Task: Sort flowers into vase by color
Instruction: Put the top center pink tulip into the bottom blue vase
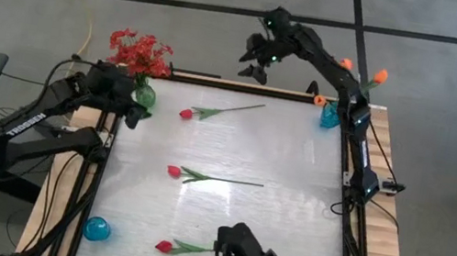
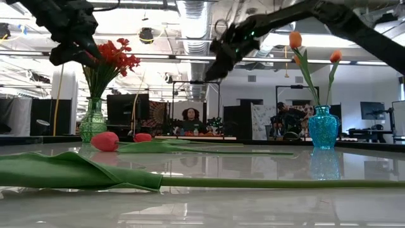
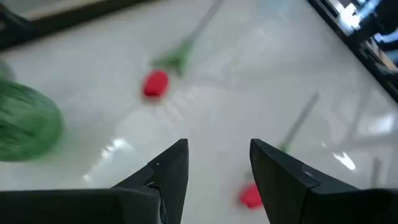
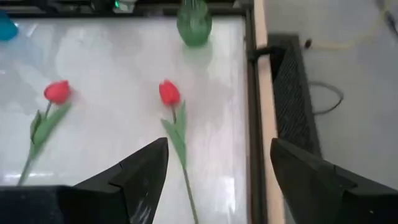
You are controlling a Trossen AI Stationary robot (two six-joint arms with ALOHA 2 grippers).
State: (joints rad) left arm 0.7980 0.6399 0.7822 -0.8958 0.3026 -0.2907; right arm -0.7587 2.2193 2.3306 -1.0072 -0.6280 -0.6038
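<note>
Three red tulips point(image 1: 185, 113) point(image 1: 173, 172) point(image 1: 163, 246) lay apart on the tabletop point(image 1: 298, 158). Red sprays point(image 1: 138, 51) stood in the green vase point(image 1: 146, 94), orange tulips point(image 1: 379, 76) in the blue vase point(image 1: 330, 116). The left gripper point(image 1: 134, 112) hovered beside the green vase, jaws partly open and empty. The right gripper point(image 1: 257, 66) hung past the far edge, jaws wide and empty.

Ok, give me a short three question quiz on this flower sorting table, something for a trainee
1. How many red tulips lie loose on the table?
2. True or false: the orange tulips stand in the green vase.
3. Which gripper is nearer the green vase: A left, B right?

Key:
1. Three.
2. False; they stand in the blue vase, and the red spray fills the green one.
3. A; the left gripper is open beside it, the right gripper open beyond the far edge.
</note>
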